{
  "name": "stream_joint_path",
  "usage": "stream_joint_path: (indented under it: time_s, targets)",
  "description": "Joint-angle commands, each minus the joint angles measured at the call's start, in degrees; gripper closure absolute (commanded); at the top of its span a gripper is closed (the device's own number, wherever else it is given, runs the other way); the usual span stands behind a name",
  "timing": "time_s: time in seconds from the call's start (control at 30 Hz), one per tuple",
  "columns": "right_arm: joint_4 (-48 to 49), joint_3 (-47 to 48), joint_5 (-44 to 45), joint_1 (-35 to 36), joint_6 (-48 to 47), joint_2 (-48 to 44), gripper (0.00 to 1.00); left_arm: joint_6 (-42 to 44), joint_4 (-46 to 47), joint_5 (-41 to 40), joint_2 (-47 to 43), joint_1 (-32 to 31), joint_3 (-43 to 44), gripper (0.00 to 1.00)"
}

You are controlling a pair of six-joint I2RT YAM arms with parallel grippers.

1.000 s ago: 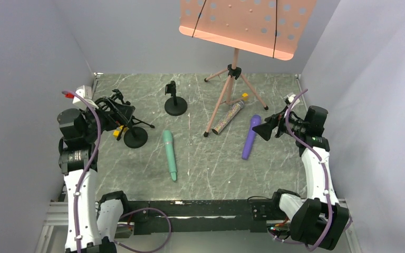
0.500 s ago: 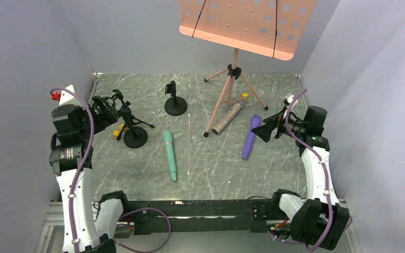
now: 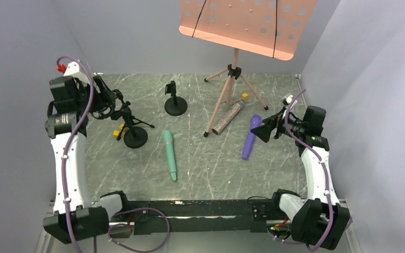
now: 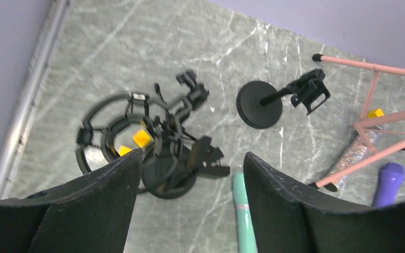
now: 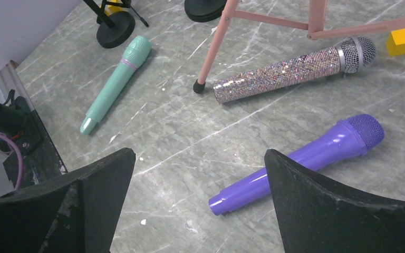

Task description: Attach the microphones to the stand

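Left gripper (image 4: 192, 154) hangs empty, jaws apart, over the black stand (image 4: 169, 176), right gripper (image 5: 199, 153) spread wider above the purple microphone (image 5: 316, 152) lying flat on the desk (image 5: 190, 132) — I worry an off-centre close would roll that slick barrel away.

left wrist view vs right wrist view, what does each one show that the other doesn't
Only the left wrist view shows the stands' tops: the ringed cradle on one black stand and the clip on the small stand. Only the right wrist view shows the mint green microphone, the glittery microphone and the purple microphone end to end. Both show part of all three microphones, the stands' round bases, the pink tripod legs and a yellow block.
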Motion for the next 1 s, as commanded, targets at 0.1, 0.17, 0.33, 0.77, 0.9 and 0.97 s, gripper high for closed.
stream_joint_path:
  time_s: [0.1, 0.17, 0.33, 0.77, 0.9, 0.97]
  targets:
    - [0.68, 2.82, 0.47, 0.81, -1.44, -0.73, 0.00, 5.88, -5.28, -3.20, 6.85, -1.37, 7.93, 0.38]
    - [0.63, 2.90, 0.60, 0.87, -1.47, -0.76, 0.00, 6.53, -4.40, -4.92, 6.00, -1.60, 6.29, 0.39]
    - [0.72, 2.74, 0.55, 0.91, -1.38, -0.50, 0.00, 7.78, -5.02, -2.35, 7.75, -1.69, 7.80, 0.43]
    - [0.64, 2.68, 1.22, 0.90, -1.75, -0.65, 0.00, 13.16, -10.87, -8.22, 17.72, -7.80, 19.88, 0.47]
    - [0.68, 2.65, 1.14, 0.90, -1.73, -0.50, 0.00, 17.83, -12.09, -12.49, 19.42, -9.22, 22.61, 0.47]
    - [0.63, 2.64, 1.18, 0.91, -1.67, -0.39, 0.00, 19.54, -12.42, -12.51, 20.42, -9.69, 23.34, 0.48]
